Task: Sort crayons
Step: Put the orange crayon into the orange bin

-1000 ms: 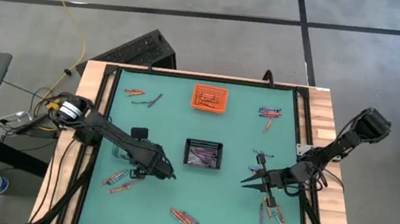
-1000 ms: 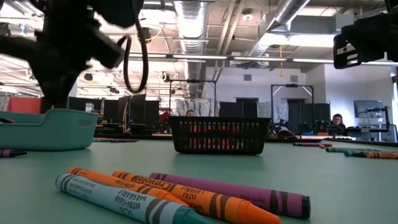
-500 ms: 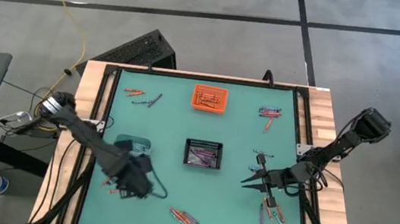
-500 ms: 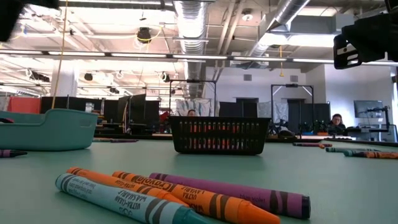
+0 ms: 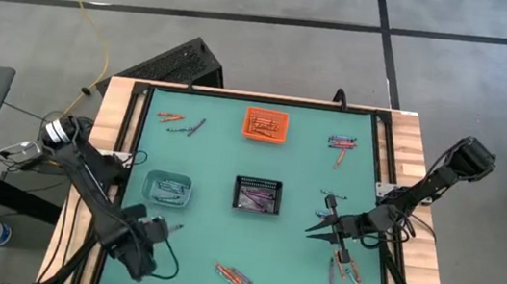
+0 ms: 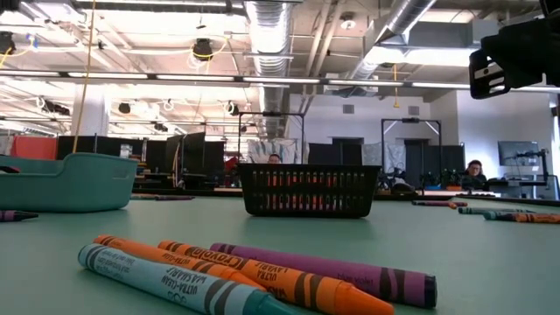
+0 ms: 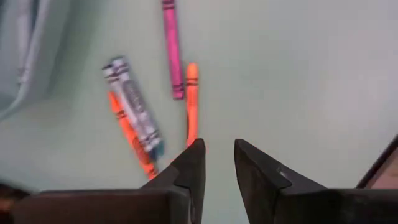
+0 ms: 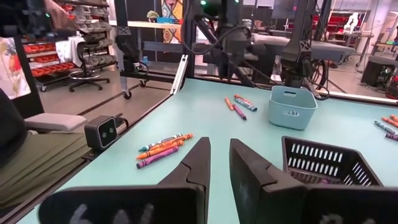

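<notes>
Lying nearest on the green desk (image 6: pixel 490 254), four crayons (image 6: pixel 262 273) touch side by side. Left jaws (image 7: pixel 216 163) hover narrowly parted and empty over a loose group by the pale bin (image 5: pixel 167 188); right jaws (image 8: pixel 217 163) wait narrowly parted, empty. Farther stand a black basket (image 6: pixel 311 190), an orange bin (image 5: pixel 266 124), then an open workshop with ceiling ducts

Large industrial lab or workshop hall. Exposed ceiling ducts (image 6: pixel 271 35) and strip lights overhead, bare concrete floor (image 5: pixel 250 15), parts shelving (image 8: pixel 93 37), more dark workstations (image 6: pixel 184 157) beyond the green table (image 5: pixel 302 182).
</notes>
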